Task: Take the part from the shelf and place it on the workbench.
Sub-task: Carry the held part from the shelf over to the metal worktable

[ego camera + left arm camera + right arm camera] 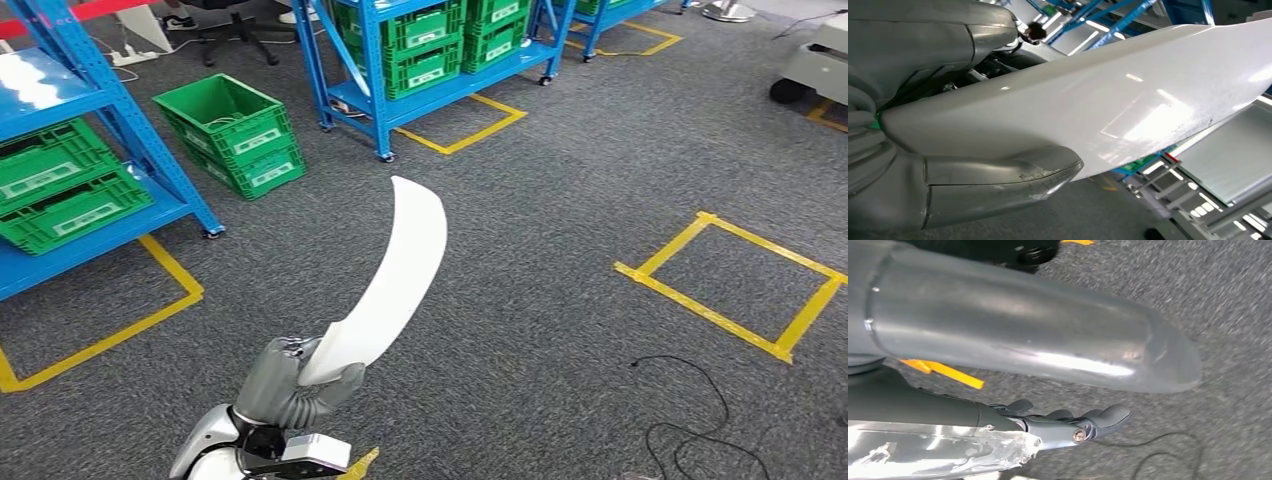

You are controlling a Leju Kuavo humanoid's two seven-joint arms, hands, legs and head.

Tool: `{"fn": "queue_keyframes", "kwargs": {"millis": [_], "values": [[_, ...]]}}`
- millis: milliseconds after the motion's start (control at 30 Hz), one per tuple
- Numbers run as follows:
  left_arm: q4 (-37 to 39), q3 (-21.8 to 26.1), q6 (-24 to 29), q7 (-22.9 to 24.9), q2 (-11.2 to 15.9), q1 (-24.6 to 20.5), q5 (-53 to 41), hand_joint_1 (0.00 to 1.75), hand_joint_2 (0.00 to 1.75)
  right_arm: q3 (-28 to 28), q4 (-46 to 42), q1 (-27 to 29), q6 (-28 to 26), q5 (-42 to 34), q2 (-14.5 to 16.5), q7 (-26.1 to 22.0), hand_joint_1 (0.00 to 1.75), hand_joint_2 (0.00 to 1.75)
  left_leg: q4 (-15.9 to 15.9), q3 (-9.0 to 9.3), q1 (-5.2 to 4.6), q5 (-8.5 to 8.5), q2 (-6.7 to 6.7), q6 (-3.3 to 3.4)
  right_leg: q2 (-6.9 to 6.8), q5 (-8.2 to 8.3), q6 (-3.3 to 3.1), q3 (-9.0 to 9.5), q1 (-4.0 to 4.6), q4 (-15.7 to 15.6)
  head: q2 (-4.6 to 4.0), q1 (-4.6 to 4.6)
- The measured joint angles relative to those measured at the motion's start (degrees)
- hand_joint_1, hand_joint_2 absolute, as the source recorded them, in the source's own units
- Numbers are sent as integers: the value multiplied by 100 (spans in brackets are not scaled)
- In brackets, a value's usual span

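A long, curved white part (395, 280) stands up from my left hand (290, 385), which grips its lower end low in the head view. Its tip reaches up over the grey floor. In the left wrist view the glossy white part (1108, 100) crosses the picture, with the thick grey thumb (998, 185) pressed under it. My right hand (1063, 385) hangs over the carpet with its thumb and dark fingers apart and nothing between them.
Blue shelves (130, 150) with green crates (60, 195) stand at the left, and another blue rack (400, 60) at the back. A green crate stack (235, 135) sits on the floor. Yellow tape squares (740, 285) mark the carpet; a black cable (700, 420) lies at lower right.
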Motion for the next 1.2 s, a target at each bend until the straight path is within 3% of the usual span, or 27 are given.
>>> {"fn": "queue_keyframes", "kwargs": {"millis": [33, 67, 133, 200, 300, 333, 400, 467, 500, 533, 567, 600, 667, 733, 767, 833, 867, 900, 967, 1000, 1033, 1067, 1100, 1133, 1167, 1200], "values": [[5, 1, 3, -4, -2, 4, -4, 175, 175, 1, 0, 9, -3, 2, 0, 16, 0, 0, 2, -4, -3, -2, 72, -3, -22, 9, 17, -23, -10, 84, 0, 1], [10, 1, 4, -8, -3, 6, -4, 175, 175, 0, 0, 19, -8, 4, 0, 30, 0, 0, 4, -4, -4, -6, 136, -10, -50, 117, 29, 76, -18, -58, 0, 3], [14, 1, 4, -15, -5, 6, -2, 175, 175, -1, 0, 23, -16, 6, -4, 45, 0, 0, 16, 9, -9, -24, 249, -44, -207, 420, 32, 532, -24, -829, 0, 3], [15, 2, 3, -25, -9, 5, 10, 175, 175, -1, 0, 3, -21, 6, -10, 57, 0, 0, 38, 19, -35, -53, 332, -104, -330, 564, -30, 883, -15, -1409, 0, -8], [15, 7, 3, -38, -16, 4, 51, 175, 175, 0, -1, 12, -28, 6, -11, 79, 0, 0, 53, 35, -42, -67, 417, -193, -229, 590, -161, 923, 1, -1485, 0, -16], [15, 9, 3, -40, -17, 3, 61, 175, 175, -1, -2, 21, -31, 5, -11, 89, 0, 0, 91, 28, -31, -112, 369, -226, -185, 606, -195, 913, -4, -1487, 0, -21], [15, 14, 3, -40, -16, 7, 68, 175, 175, -2, -1, 20, -43, 5, -11, 111, 0, 0, 460, -116, -5, -406, 147, -282, -94, 653, -261, 895, -19, -1497, 0, -44], [18, 23, -2, -40, -10, 21, 69, 175, 175, -1, -1, 11, -51, 5, -11, 128, 0, 0, 1245, -447, 8, -852, -45, -298, 13, 689, -296, 858, -4, -1492, 0, -62], [22, 28, -5, -40, -7, 27, 69, 175, 175, -1, -1, 13, -51, 5, -12, 133, 0, 0, 1586, -595, 8, -993, -70, -288, 74, 702, -302, 839, 9, -1488, 0, -62], [26, 33, -8, -40, -5, 32, 69, 175, 175, -1, -2, 18, -51, 5, -13, 136, 0, 0, 1763, -669, 5, -1025, -81, -268, 138, 713, -306, 821, 24, -1483, 0, -63], [29, 34, -9, -40, -4, 34, 69, 175, 175, -2, -1, 23, -51, 5, -13, 138, 0, 0, 1708, -634, -1, -933, -94, -237, 202, 726, -306, 804, 37, -1476, 0, -62], [32, 36, -9, -40, -5, 34, 69, 175, 175, -2, -1, 24, -50, 5, -13, 139, 0, 0, 1446, -497, -11, -749, -126, -195, 270, 739, -303, 792, 47, -1468, 0, -62], [32, 38, -10, -40, -6, 29, 69, 175, 175, -2, 1, 15, -49, 5, -7, 142, 0, 0, 662, -97, -42, -351, -360, -84, 400, 771, -283, 767, 51, -1455, 0, -57], [32, 39, -10, -41, -7, 23, 71, 175, 175, -2, 2, -5, -49, 5, 5, 147, 0, 0, 186, 118, -68, -184, -588, 0, 515, 827, -224, 715, 26, -1453, 0, -67], [32, 41, -11, -41, -7, 21, 71, 175, 175, -1, 2, -9, -48, 6, 11, 148, 0, 0, 126, 126, -76, -179, -619, 21, 572, 866, -180, 683, 12, -1461, 0, -74], [32, 46, -11, -42, -15, 18, 73, 175, 175, -1, 2, 13, -45, 6, 10, 149, 0, 0, 43, 117, -78, -94, -492, 31, 621, 912, -104, 610, -5, -1472, 0, -88], [32, 50, -13, -42, -22, 17, 72, 175, 175, -1, 2, 22, -45, 6, 10, 150, 0, 0, -10, 105, -70, -33, -419, 41, 528, 836, -89, 548, 3, -1399, 0, -80], [32, 54, -15, -42, -29, 18, 73, 175, 175, -1, 2, 22, -45, 6, 10, 151, 0, 0, -61, 81, -63, 28, -336, 50, 387, 669, -77, 451, 11, -1223, 0, -72], [32, 68, -20, -42, -35, 33, 73, 175, 175, -1, 2, -1, -45, 6, 9, 153, 0, 0, -91, -21, -70, 116, -168, 60, 89, 148, -44, 196, 3, -559, 0, -61], [33, 76, -20, -42, -35, 41, 74, 175, 175, -1, 2, -10, -41, 7, 9, 153, 0, 0, -88, -86, -77, 156, -76, 54, 28, -49, -11, 98, -11, -207, 0, -59], [33, 84, -20, -42, -34, 47, 73, 175, 175, 0, 2, -13, -36, 8, 9, 153, 0, 0, -85, -152, -80, 193, 9, 42, -3, -127, 20, 62, -28, 44, 0, -60], [34, 91, -19, -42, -34, 50, 73, 175, 175, 1, 2, -11, -29, 10, 9, 153, 0, 0, -80, -220, -78, 230, 86, 25, -24, -75, 51, 117, -45, 123, 0, -59], [34, 97, -18, -42, -35, 51, 73, 175, 175, 0, 2, -7, -23, 13, 8, 153, 0, 0, -71, -288, -74, 267, 157, 1, -55, 68, 81, 277, -66, 7, 0, -58], [34, 103, -15, -43, -35, 52, 73, 175, 175, -1, 2, -5, -17, 17, 8, 153, 0, 0, -50, -355, -68, 297, 218, -28, -128, 216, 115, 550, -89, -301, 0, -59], [34, 110, -12, -44, -35, 54, 73, 175, 175, -1, 3, -13, -12, 23, 8, 153, 0, 0, -13, -420, -72, 321, 275, -61, -250, 263, 152, 892, -99, -719, 0, -53], [33, 118, -9, -46, -34, 56, 72, 175, 175, -1, 3, -28, -7, 28, 8, 153, 0, 0, 34, -467, -77, 334, 325, -95, -347, 253, 139, 1173, -95, -1095, 0, -56]]}}
